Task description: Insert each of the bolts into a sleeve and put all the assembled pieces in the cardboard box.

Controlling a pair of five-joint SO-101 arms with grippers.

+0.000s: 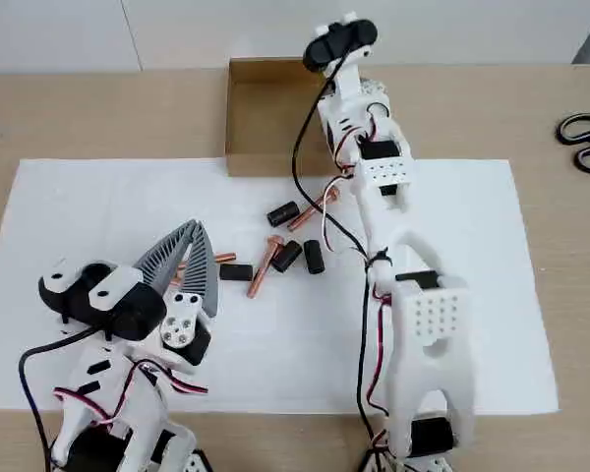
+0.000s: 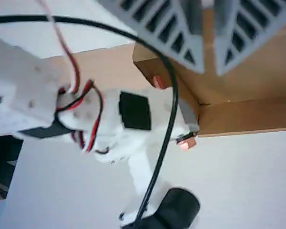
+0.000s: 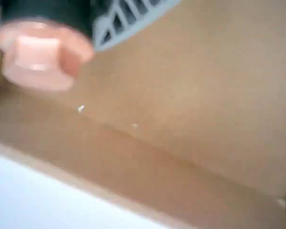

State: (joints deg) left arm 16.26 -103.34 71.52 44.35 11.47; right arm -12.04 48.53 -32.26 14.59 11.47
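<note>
My right arm stretches over the cardboard box (image 1: 261,118). Its gripper (image 3: 71,28) is shut on an assembled piece, a copper bolt (image 3: 35,57) in a black sleeve (image 3: 43,12), held well above the box floor (image 3: 195,95). The left wrist view shows that bolt's head (image 2: 187,141) at the box's far right corner. My left gripper (image 1: 194,228) is raised above the white paper, fingertips together and holding nothing. It points toward the box, past the loose parts: black sleeves (image 1: 283,212) (image 1: 287,256) (image 1: 315,256) (image 1: 236,272) and copper bolts (image 1: 313,211) (image 1: 272,251) (image 1: 259,280).
A white paper sheet (image 1: 98,216) covers the wooden table. Scissors (image 1: 585,143) lie at the far right edge. The right arm's black cable (image 1: 310,187) hangs across the parts pile. Open paper lies left of the pile and between the two arm bases.
</note>
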